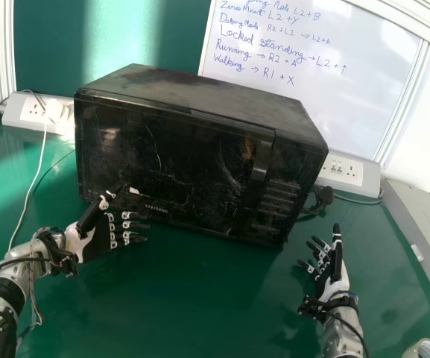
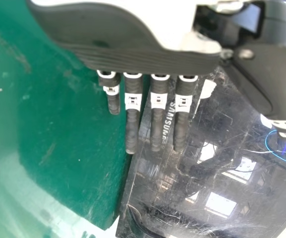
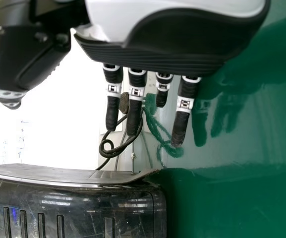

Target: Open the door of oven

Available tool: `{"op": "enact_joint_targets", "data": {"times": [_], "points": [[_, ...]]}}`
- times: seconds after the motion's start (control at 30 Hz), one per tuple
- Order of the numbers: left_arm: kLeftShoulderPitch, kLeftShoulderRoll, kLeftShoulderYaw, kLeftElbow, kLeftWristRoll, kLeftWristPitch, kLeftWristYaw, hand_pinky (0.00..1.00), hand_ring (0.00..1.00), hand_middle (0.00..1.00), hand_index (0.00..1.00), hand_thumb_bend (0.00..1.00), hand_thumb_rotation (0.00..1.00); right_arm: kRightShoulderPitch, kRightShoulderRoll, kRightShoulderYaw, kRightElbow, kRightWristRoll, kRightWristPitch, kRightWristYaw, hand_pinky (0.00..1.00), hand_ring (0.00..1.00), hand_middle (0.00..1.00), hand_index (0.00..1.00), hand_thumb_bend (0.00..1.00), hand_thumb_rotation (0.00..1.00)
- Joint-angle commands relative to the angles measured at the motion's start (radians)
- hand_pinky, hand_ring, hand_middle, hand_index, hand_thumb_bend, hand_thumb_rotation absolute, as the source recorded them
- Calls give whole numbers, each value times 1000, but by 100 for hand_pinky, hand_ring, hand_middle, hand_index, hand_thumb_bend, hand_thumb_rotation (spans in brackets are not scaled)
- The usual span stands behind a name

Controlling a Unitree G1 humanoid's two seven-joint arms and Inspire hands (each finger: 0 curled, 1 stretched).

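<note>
A black microwave-type oven stands on the green table, its door closed, with an upright handle toward the right of its front. My left hand is in front of the oven's lower left part, fingers straight; in the left wrist view the left hand hangs before the scratched oven door. My right hand is to the right of the oven's front right corner, apart from it, fingers extended. In the right wrist view the right hand shows straight fingers, with the oven's button panel nearby.
Behind the oven stand a whiteboard and socket strips, one at the left and one at the right, with cables. A grey box-like ledge runs along the right side. A tape roll lies at the lower right.
</note>
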State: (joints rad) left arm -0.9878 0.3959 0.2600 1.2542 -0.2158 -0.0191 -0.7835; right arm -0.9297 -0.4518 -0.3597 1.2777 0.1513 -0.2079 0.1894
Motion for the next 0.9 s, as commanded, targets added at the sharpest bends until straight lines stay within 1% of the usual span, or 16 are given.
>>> {"op": "enact_joint_targets", "data": {"times": [0.0, 0.13, 0.27, 0.33, 0.43, 0.53, 0.6, 0.63, 0.73, 0.8, 0.87], "points": [[28, -10, -10, 24, 22, 19, -1, 49, 61, 71, 68, 100, 82, 16, 5, -3, 24, 0, 27, -7, 63, 75, 77, 76, 97, 78], [26, -9, -7, 26, 18, 32, -4, 49, 61, 71, 68, 100, 79, 16, 3, -1, 22, -1, 28, -3, 65, 75, 77, 75, 92, 79], [25, -11, -9, 24, 18, 31, -3, 48, 61, 72, 68, 100, 81, 16, 4, -7, 23, 6, 29, -2, 64, 75, 77, 75, 95, 77], [25, -11, -7, 24, 17, 29, 1, 49, 61, 71, 67, 100, 80, 16, 4, -8, 23, 6, 30, -2, 65, 75, 77, 74, 97, 77], [25, -12, -6, 22, 15, 24, -5, 48, 61, 71, 68, 100, 80, 15, 3, -10, 26, 6, 36, -5, 66, 76, 77, 75, 94, 78], [24, -13, -3, 20, 10, 20, -18, 47, 60, 71, 68, 100, 80, 15, 5, -10, 24, 5, 33, -4, 64, 75, 77, 74, 95, 78], [23, -13, 2, 19, 4, 20, -28, 48, 61, 70, 68, 100, 81, 16, 4, -12, 25, 7, 33, 2, 65, 75, 77, 74, 99, 77], [22, -13, 4, 18, 2, 19, -33, 47, 60, 69, 67, 100, 81, 16, 4, -13, 26, 7, 34, 4, 66, 76, 77, 74, 99, 77], [18, -12, 10, 13, -4, 12, -52, 47, 60, 70, 67, 100, 81, 15, 7, -15, 23, 9, 35, 3, 66, 75, 77, 74, 97, 77], [14, -13, 18, 6, -13, 1, -70, 46, 58, 70, 67, 100, 81, 14, 7, -15, 24, 8, 37, 0, 65, 76, 77, 75, 93, 77], [8, -15, 35, -2, -34, -3, -91, 46, 58, 69, 67, 100, 81, 13, 8, -15, 24, 8, 38, -1, 66, 76, 77, 75, 93, 77]]}}
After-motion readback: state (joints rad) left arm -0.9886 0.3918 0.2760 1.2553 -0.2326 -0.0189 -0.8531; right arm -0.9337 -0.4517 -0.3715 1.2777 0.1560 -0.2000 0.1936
